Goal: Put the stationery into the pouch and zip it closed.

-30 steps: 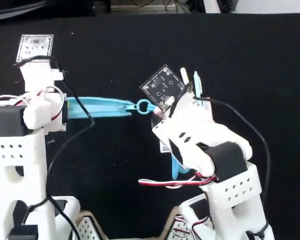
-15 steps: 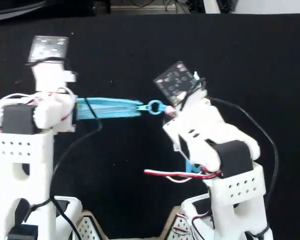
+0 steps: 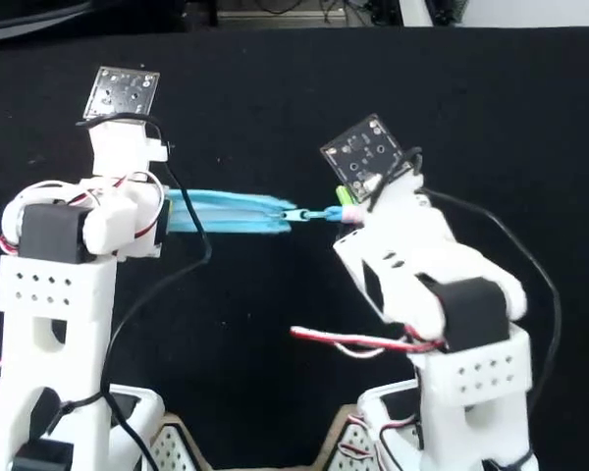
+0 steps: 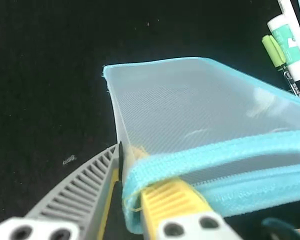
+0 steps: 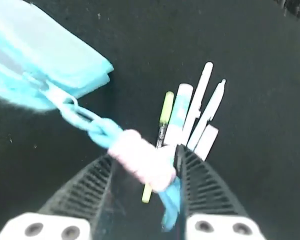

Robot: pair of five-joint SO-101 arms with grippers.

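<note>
since a second ago both arms have swung to the right in the high view, carrying the pouch (image 3: 231, 211) with them, and the zip pull's ring, round before, is now drawn out into a thin taut line. nearest, the left gripper (image 4: 127, 170) is clamped on one short end of the pouch, its yellow finger over the blue zip band and its grey finger beneath. the translucent, blue-edged pouch hangs stretched level between the two arms above the black table (image 3: 471, 118). at its other end the zip pull (image 5: 82, 120), a blue chain ending in a pink charm (image 5: 140, 157), is between the opening fingers of the right gripper (image 5: 145, 162), with the slider at the pouch corner closest to that gripper. whether the zip is fully closed cannot be told. farther off, the stationery lies outside the pouch on the table, packed side by side: a green marker (image 5: 165, 107), a white-and-teal tube (image 5: 179, 115), two white pens (image 5: 200, 97) and a small white block (image 5: 206, 142).
</note>
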